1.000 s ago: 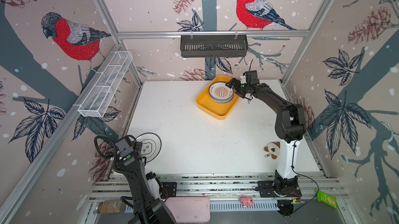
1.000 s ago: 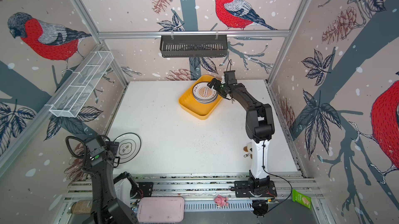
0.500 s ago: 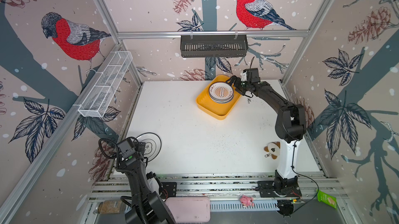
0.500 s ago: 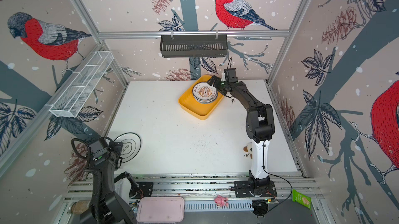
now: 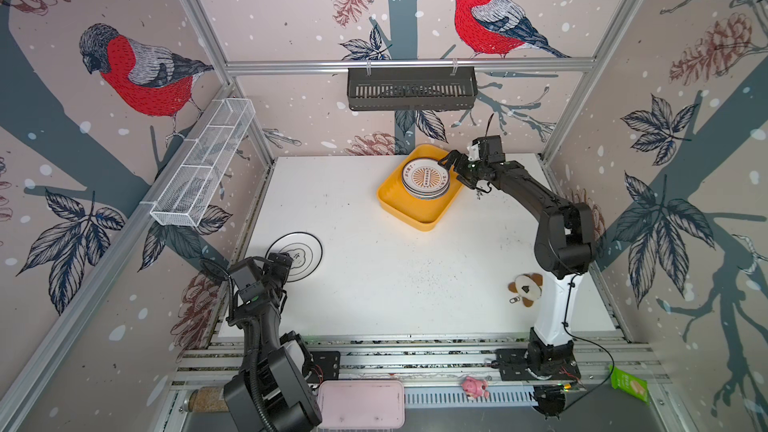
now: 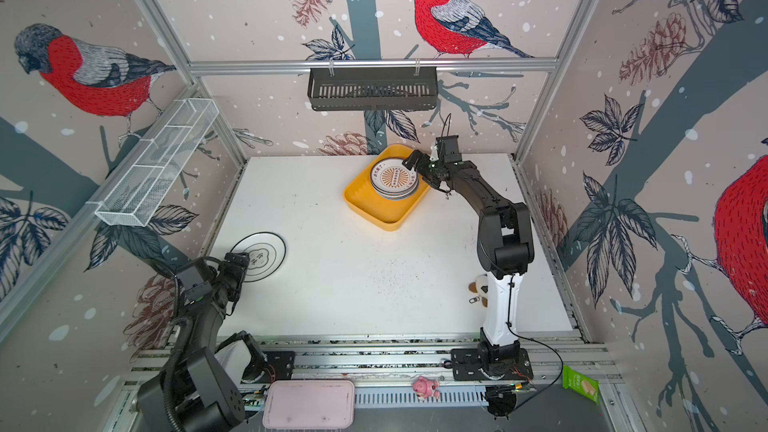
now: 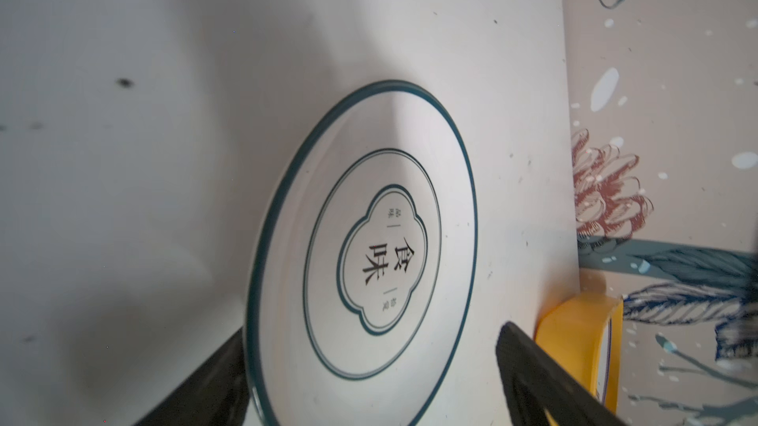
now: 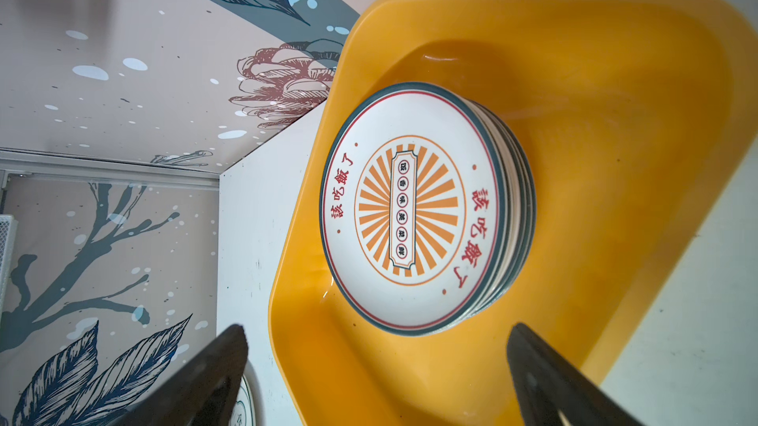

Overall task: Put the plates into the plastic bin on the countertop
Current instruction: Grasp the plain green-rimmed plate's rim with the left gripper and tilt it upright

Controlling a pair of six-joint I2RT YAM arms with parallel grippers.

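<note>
A stack of small round plates (image 5: 425, 179) (image 6: 394, 178) (image 8: 410, 214) sits in the far half of the shallow yellow plastic bin (image 5: 409, 211) (image 6: 378, 211) (image 8: 615, 157). The nearer half of the bin is bare. The top plate is white with a dark green rim, red lettering and an orange sunburst centre. The edges of several more show beneath it, too close together to count.

The bin lies askew on the white speckled worktop (image 5: 395, 276), close to the back wall and right of the middle. The right gripper (image 5: 453, 168) (image 6: 422, 168) (image 8: 377, 328) hangs at the bin's right rim, just beside the stack. Its jaws are spread wide and hold nothing.

One more round white plate (image 5: 296, 255) (image 6: 259, 255) (image 7: 369, 260), ringed with thin dark lines around a lobed frame of black characters, lies flat near the worktop's left edge, well apart from the bin. The left gripper (image 5: 282, 263) (image 6: 239, 261) (image 7: 373, 333) is at its near rim with the jaws released and set wide. In the left wrist view one finger meets the plate's edge and the other stands clear of it.

Further out, a black slotted basket (image 5: 411, 89) hangs on the back rail and a white wire mesh shelf (image 5: 203, 163) runs along the left wall. A brown and white plush toy (image 5: 525, 288) lies by the right arm's base. A pink rectangular tray (image 5: 360, 403), a small pink toy pig (image 5: 473, 387) and a green packet (image 5: 629, 384) rest in front of the worktop.
</note>
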